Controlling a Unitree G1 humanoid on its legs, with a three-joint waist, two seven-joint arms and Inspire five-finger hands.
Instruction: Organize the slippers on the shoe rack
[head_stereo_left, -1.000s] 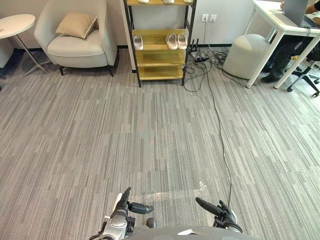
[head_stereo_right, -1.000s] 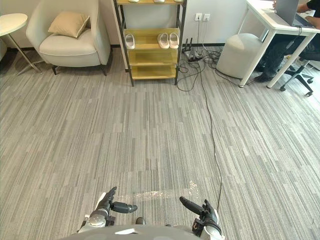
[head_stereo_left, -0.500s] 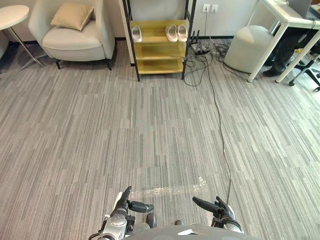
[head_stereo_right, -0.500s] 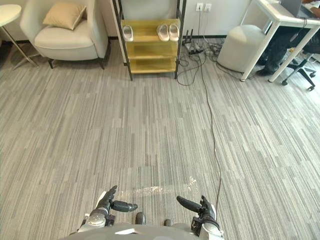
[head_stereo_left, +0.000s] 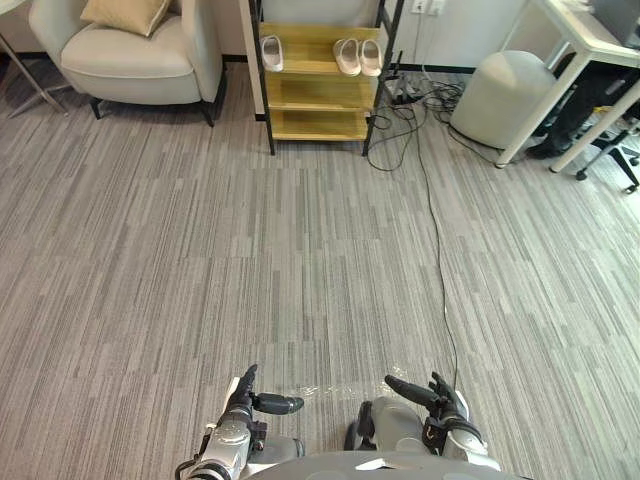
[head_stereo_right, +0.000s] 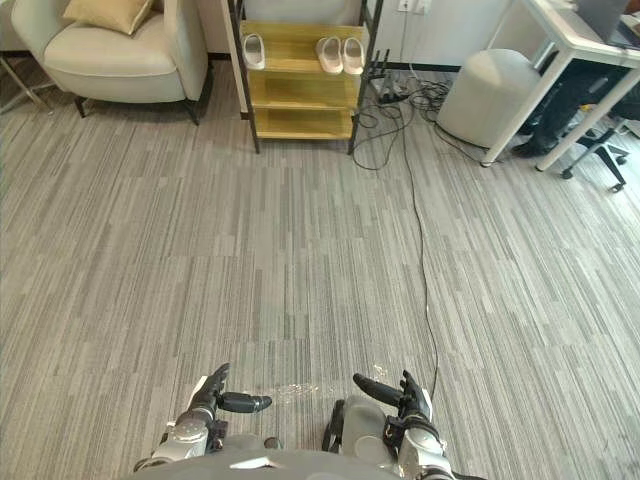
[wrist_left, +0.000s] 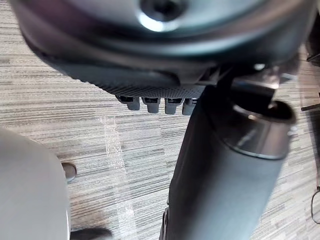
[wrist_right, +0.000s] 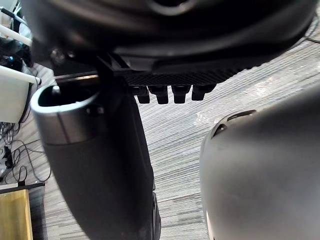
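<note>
Grey striped carpet stretches between the robot and the shoe rack, which stands well apart at the far wall, between an armchair and a round grey pouf. On its upper visible shelf lie a lone slipper at the left and a pair of slippers side by side at the right. The left hand and right hand hang low, fingers relaxed as far as I can make out, holding nothing. The step is the approach: walk straight in, stop square to the shelf within easy reach, and raise the hands only then.
</note>
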